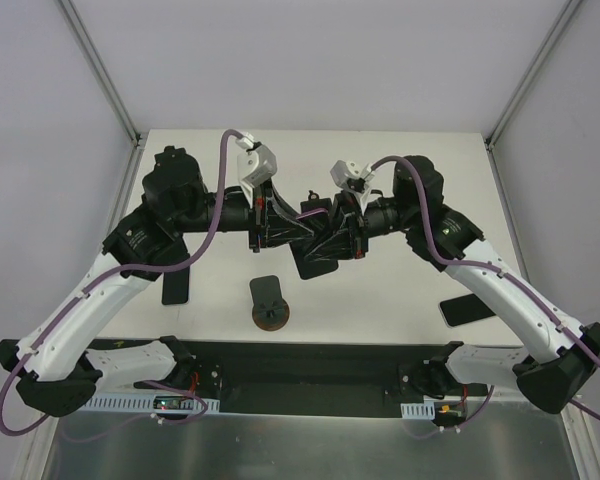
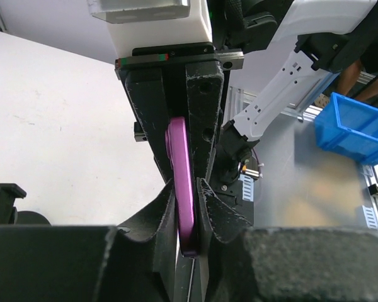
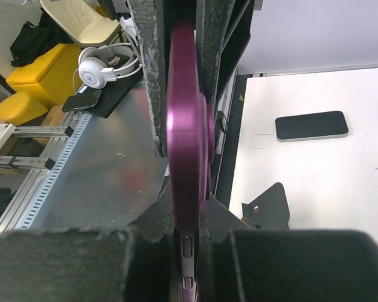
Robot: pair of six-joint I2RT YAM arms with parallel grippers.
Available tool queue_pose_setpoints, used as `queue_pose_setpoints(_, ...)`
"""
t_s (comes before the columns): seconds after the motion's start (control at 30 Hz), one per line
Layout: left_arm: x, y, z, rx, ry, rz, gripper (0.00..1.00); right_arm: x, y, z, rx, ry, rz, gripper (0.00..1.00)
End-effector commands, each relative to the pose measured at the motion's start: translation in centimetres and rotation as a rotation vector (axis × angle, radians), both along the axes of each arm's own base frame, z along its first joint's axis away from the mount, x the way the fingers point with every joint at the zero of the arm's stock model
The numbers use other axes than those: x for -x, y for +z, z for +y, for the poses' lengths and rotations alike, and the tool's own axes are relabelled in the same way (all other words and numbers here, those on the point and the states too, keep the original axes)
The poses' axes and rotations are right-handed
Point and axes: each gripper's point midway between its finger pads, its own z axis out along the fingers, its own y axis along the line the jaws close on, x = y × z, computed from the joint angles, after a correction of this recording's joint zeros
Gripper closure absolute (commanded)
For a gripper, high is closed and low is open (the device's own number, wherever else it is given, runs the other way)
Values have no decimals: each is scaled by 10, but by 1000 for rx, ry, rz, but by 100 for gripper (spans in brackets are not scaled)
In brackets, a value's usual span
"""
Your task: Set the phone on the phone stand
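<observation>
A purple phone (image 2: pixel 181 170) is held on edge above the table's middle, clamped from both ends. My left gripper (image 1: pixel 298 226) is shut on it; its fingers (image 2: pixel 217 211) press both faces in the left wrist view. My right gripper (image 1: pixel 332 228) is shut on the other end, the phone (image 3: pixel 186 145) running up between its pads. The black phone stand (image 1: pixel 270 300) on its round brown base stands on the table below and in front of the grippers, apart from the phone. It also shows in the right wrist view (image 3: pixel 269 211).
A black phone (image 1: pixel 466 309) lies flat at the table's right. Another dark flat phone (image 1: pixel 176 286) lies at the left, also in the right wrist view. The black front rail (image 1: pixel 310 365) runs along the near edge.
</observation>
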Motion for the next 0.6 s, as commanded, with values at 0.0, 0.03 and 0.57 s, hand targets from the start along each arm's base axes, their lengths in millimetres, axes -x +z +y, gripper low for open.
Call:
queue_pose_setpoints(0.0, 23, 20, -1, 38, -113, -21, 90, -9, 23, 0, -56, -53, -88, 99)
queue_pose_setpoints(0.03, 22, 20, 0, 35, -108, -18, 92, -8, 23, 0, -54, -51, -86, 99)
queue_pose_setpoints(0.57, -74, -19, 101, 14, 808, 11, 100, -163, 16, -55, 91, -1076, -60, 4)
